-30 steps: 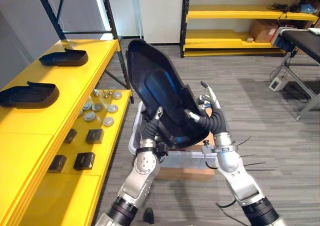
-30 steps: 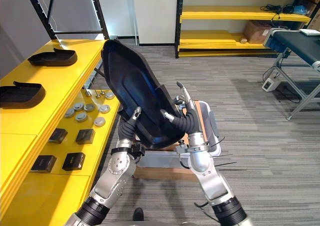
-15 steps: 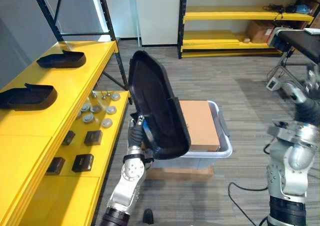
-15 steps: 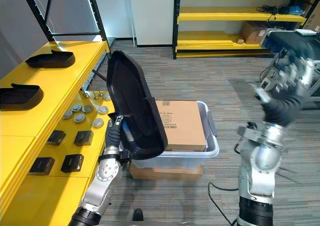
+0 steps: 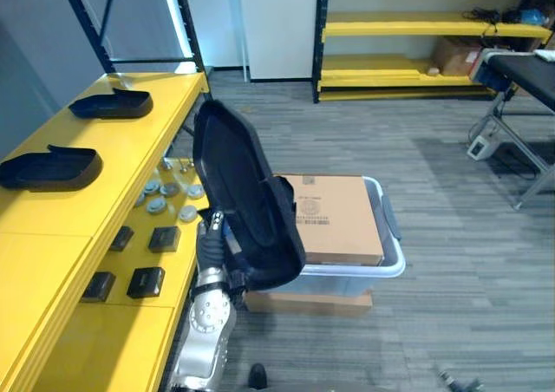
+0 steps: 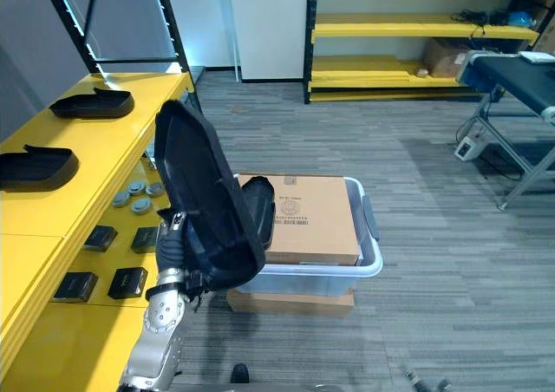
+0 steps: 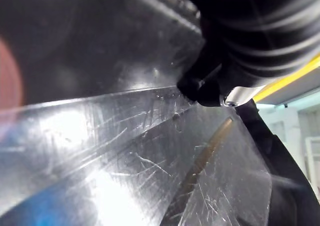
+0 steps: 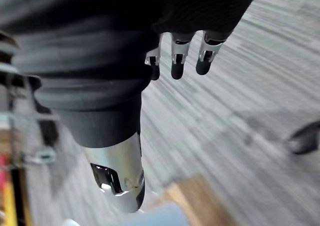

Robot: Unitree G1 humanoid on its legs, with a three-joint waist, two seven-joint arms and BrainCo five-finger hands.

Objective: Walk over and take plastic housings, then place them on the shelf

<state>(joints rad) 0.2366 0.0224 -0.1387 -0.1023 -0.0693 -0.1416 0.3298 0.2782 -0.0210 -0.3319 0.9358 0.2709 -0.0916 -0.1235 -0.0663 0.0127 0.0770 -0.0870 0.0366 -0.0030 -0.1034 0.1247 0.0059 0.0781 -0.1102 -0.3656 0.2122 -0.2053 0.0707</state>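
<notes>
A large black plastic housing stands upright beside the yellow shelf, its hollow side toward me. My left hand alone grips it at its lower edge from the shelf side. The left wrist view shows its glossy inner surface close up. Two more black housings lie on the shelf's top board. My right hand hangs over the grey floor with relaxed fingers, holding nothing.
A clear bin with a cardboard box in it stands on another box, just right of the housing. The lower shelf board carries small black blocks and grey discs. A second yellow rack and a dark table stand farther off.
My right hand has let go of the housing and swung away to the right and down. My left hand now carries the housing alone, lower and nearer the shelf.
</notes>
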